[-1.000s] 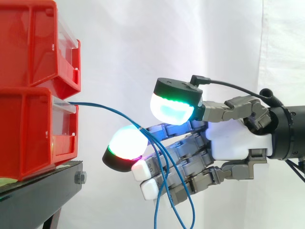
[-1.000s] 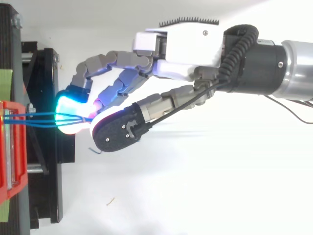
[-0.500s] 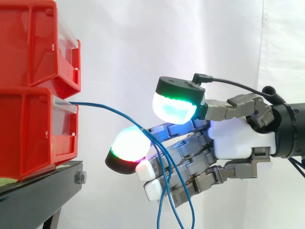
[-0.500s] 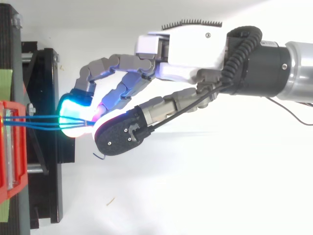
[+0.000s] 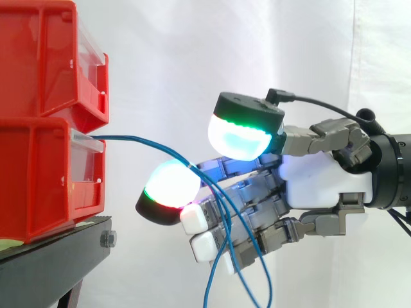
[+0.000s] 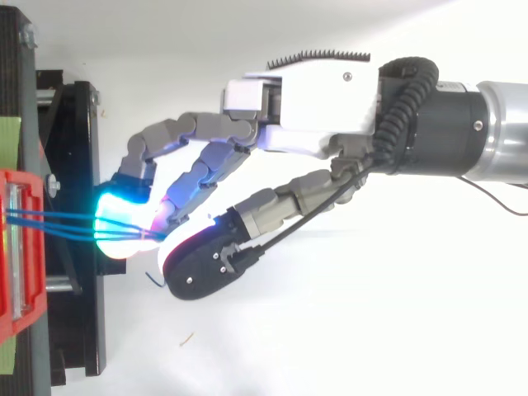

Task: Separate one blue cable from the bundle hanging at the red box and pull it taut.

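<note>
Black stand (image 5: 58, 253) at left, carrying two stacked bins: upper red bin (image 5: 45, 58) over the red box (image 5: 38, 179), clear front lip facing right.

Robot hand (image 5: 324, 186) in from the right, level with the red box and well apart from it. Fingers curled leftward, not spread. Thumb pad (image 5: 241, 138), glowing cyan-green, above and right of the foremost finger pad (image 5: 168, 186). Clear gap between the two from the side, so no firm pinch to be read. From above, thumb tip just beside that pad.

Blue cables (image 5: 144, 141) out of the red box's front lip, sagging rightward in a shallow arc. Draped over the top of the finger pad, then dropping among the curled fingers and past the lower edge. Several strands over the pad together, two or three counted from above (image 6: 58, 224), none apart from the rest. Hooked, not taut.

Likely trouble, biggest first:
- Whole bundle dragged at once on any rightward pull, all strands sharing one pad. No separation gained.
- Red box tugged toward the stand's right edge if pulled hard on several strands together. Anchoring inside not visible.
- Slip off the rounded finger pad, with the thumb pad too far off to clamp.
- Loose loops below snagging among the lower fingers, giving false tension.
</note>
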Available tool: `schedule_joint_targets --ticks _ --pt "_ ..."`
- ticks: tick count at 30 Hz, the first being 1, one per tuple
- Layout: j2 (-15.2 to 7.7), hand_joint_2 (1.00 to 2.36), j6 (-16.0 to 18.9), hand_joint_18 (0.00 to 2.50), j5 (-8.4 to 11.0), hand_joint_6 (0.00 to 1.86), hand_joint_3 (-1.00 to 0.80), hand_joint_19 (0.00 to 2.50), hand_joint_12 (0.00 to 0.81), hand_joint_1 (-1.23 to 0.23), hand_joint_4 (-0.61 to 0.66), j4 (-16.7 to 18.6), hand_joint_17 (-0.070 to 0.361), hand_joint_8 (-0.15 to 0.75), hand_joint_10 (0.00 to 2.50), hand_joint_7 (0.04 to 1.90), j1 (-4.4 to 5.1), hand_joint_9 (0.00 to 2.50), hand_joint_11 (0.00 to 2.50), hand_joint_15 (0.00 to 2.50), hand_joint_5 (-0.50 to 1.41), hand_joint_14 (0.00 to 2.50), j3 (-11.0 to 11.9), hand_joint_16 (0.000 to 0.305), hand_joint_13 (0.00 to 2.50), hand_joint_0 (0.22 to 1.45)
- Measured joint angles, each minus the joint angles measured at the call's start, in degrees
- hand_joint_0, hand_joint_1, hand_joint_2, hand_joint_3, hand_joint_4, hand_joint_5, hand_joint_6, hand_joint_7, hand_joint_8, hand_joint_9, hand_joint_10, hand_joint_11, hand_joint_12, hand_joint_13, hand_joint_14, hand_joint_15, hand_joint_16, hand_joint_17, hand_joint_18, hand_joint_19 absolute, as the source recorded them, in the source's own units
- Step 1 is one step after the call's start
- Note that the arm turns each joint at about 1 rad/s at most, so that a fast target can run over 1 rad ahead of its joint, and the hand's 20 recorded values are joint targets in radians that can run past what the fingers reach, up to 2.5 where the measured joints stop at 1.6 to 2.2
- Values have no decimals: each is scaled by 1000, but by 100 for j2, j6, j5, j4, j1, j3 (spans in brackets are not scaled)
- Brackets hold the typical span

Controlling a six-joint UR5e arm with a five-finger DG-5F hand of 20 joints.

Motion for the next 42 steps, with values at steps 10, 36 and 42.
schedule_joint_targets --ticks 10,36,42 --pt "-1 1007 24 728 -164 503 -391 283 310 -687 272 112 88 278 5 1104 -4 813 217 295 -108 11 0 39 807 649" --pt "-3 1010 178 782 -165 510 -328 326 314 -688 209 748 84 294 7 1352 -2 857 276 317 -78 11 -417 37 853 646" --pt "-4 1010 170 815 -167 543 -267 316 332 -722 222 663 91 308 7 1302 -8 869 298 320 -93 11 -421 41 871 653"
